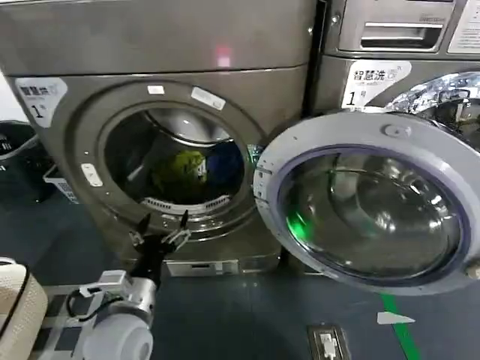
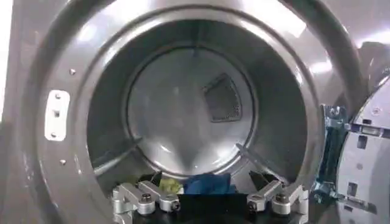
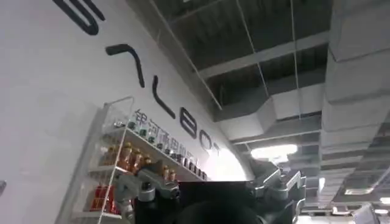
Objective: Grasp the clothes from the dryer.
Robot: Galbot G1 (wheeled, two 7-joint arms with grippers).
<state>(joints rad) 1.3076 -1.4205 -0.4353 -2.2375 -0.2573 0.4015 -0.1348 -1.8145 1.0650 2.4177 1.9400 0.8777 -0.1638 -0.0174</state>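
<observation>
Below the dryer porthole — left hand, fingers apart, empty; clothes in the drum; right hand apart.

The left arm reaches forward and up (white wrist low, dark forearm above it), its left gripper raised with jaws spread wide apart. The right gripper points upward, jaws apart.

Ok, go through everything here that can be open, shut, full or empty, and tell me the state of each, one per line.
dryer: porthole open, clothes inside
dryer door: swung fully open to the right
clothes: yellow-green and navy bundle lying in the drum, not grasped
left gripper: open, empty, outside below the porthole
right gripper: open, empty, pointed at the ceiling
</observation>
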